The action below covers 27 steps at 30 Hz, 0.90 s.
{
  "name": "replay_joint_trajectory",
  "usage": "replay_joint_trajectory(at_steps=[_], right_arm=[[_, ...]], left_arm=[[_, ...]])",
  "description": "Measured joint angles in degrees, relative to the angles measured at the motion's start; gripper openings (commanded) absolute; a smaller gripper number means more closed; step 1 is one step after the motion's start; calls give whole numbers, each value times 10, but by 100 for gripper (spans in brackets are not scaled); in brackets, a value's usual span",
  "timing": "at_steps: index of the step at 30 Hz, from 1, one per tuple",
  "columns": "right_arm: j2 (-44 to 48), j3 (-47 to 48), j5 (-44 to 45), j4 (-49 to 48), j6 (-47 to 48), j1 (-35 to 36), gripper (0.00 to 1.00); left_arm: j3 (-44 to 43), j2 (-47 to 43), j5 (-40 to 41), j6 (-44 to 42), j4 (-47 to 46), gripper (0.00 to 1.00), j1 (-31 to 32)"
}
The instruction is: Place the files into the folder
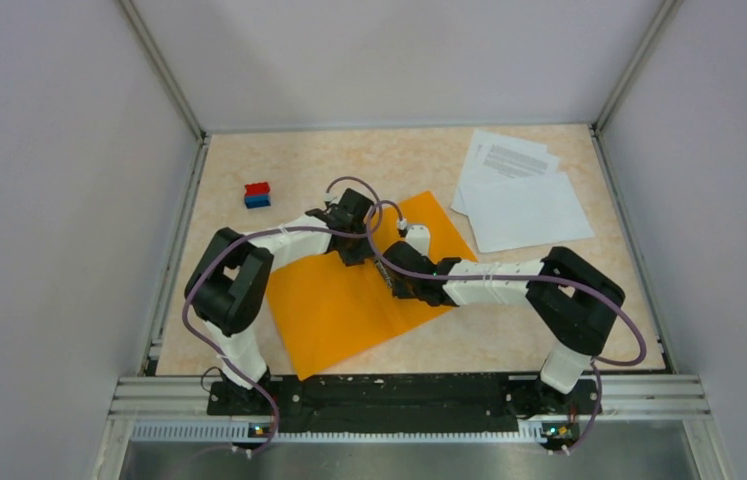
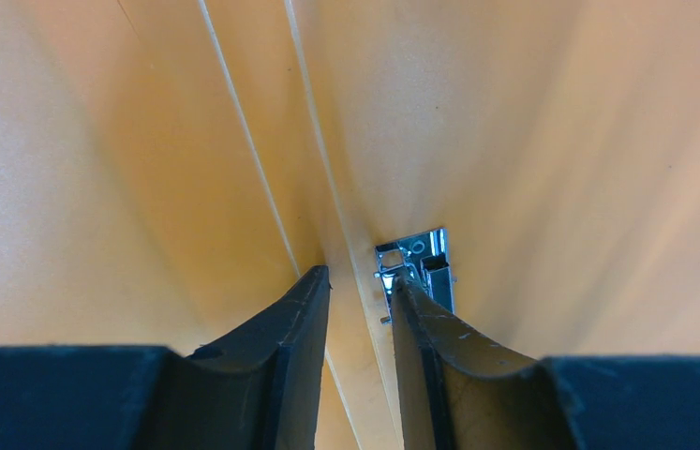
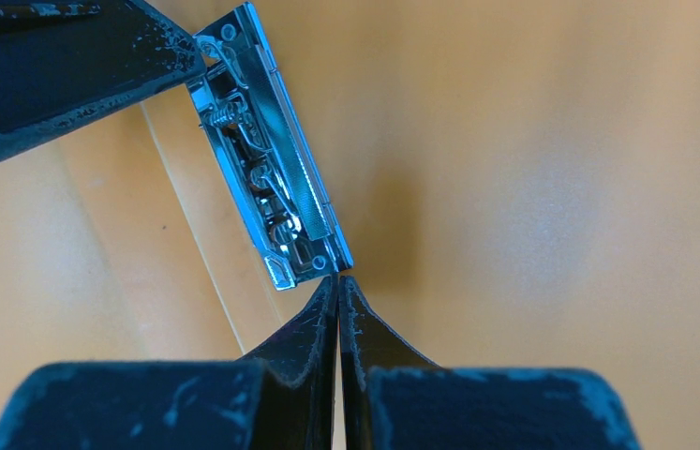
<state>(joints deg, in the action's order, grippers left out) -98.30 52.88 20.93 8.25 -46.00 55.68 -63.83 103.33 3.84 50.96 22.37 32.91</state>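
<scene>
The orange folder (image 1: 339, 300) lies open in the middle of the table. Its metal clip (image 3: 271, 159) sits by the spine fold. My left gripper (image 1: 354, 235) is low over the folder (image 2: 561, 141). It is open (image 2: 361, 277), its jaws either side of the spine fold, and its right finger touches one end of the clip (image 2: 425, 253). My right gripper (image 1: 394, 275) is shut and empty (image 3: 338, 279), its tips against the clip's other end. A left finger (image 3: 65, 66) shows at the top left of the right wrist view. The files (image 1: 519, 190) lie in a loose white stack at the back right, off the folder.
A small red-and-blue block (image 1: 257, 194) stands at the back left. Grey walls and metal rails enclose the table on three sides. Both arms meet over the folder's middle.
</scene>
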Motion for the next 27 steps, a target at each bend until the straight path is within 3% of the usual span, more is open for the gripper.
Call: replay_joint_trajectory(at_steps=[15,27], right_arm=[[42,0,-43,-15,27,-20,9],[-9,18,-92,-14,34,-22,8]], left_arm=[[-12,17,-4,10,-3,17,3],[-19,25,-6,10,-7,15,5]])
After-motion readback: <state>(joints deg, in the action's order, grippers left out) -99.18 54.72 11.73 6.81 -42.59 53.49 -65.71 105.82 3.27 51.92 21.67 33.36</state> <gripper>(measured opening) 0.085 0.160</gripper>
